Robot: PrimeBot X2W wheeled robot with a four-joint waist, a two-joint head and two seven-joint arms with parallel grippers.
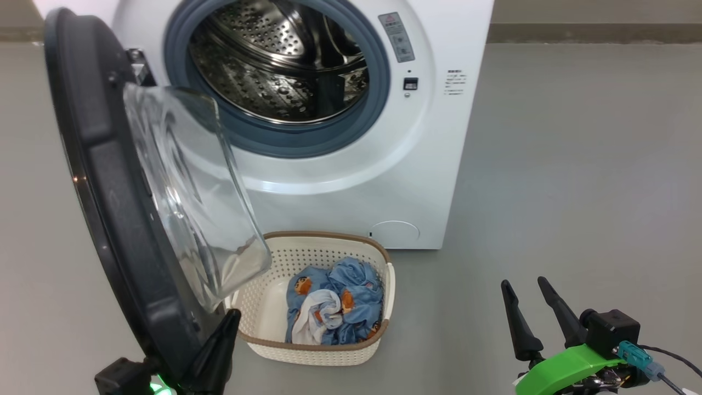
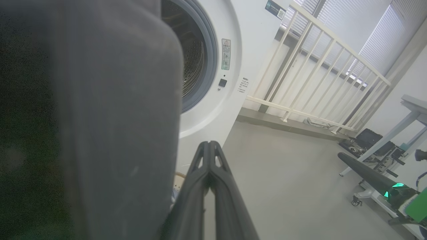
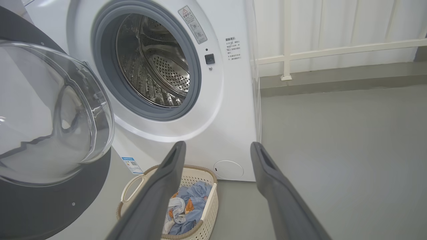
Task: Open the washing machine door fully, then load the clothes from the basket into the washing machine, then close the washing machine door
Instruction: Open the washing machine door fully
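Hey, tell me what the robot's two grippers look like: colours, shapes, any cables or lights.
The right gripper has two long, tapering dark grey jaws with hollowed inner faces. They sit on a bright green plastic bracket beside a black boxy module with a teal plug and a thin dark cable. The left gripper has the same dark jaws, with a small green light at its black base.

grey floor (image 1: 576, 164), smooth & matte, runs across the rm. low raised ledge (image 2: 287, 125) along the far side w/ a white railing (image 2: 320, 76) of slim upright bars on top. behind it pale slatted blinds (image 2: 377, 36), soft even daylight coming thru. rt of that a white-legged table (image 2: 413, 103), caster under its base, black case (image 2: 367, 138) on the floor beside it.
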